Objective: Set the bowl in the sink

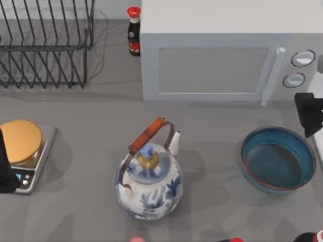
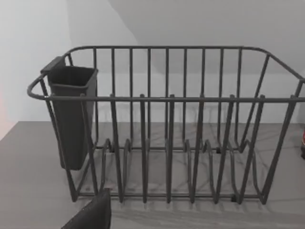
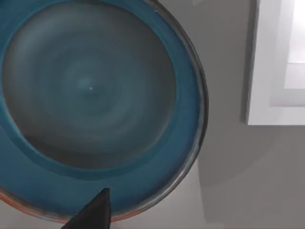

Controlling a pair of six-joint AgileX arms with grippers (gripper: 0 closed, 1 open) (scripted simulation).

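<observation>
Since the bowl (image 1: 278,159) sits on the worktop (image 1: 86,206) at the right side, just in front of the microwave (image 1: 222,55), it is reached far more readily by the right arm. The right gripper (image 1: 309,115) is held at the right edge, just beyond the bowl's far rim, and in the right wrist view the bowl (image 3: 95,109) lies directly beneath it. How far its fingers are spread cannot be told; nothing is seen held. The left gripper (image 1: 6,166) is parked at the left edge by the scale (image 1: 25,154). No sink is seen.

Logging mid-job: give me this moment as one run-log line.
bowl: on table, right side, ungrasped | right gripper: at bowl's far-right edge | left arm: at left edge, by scale
</observation>
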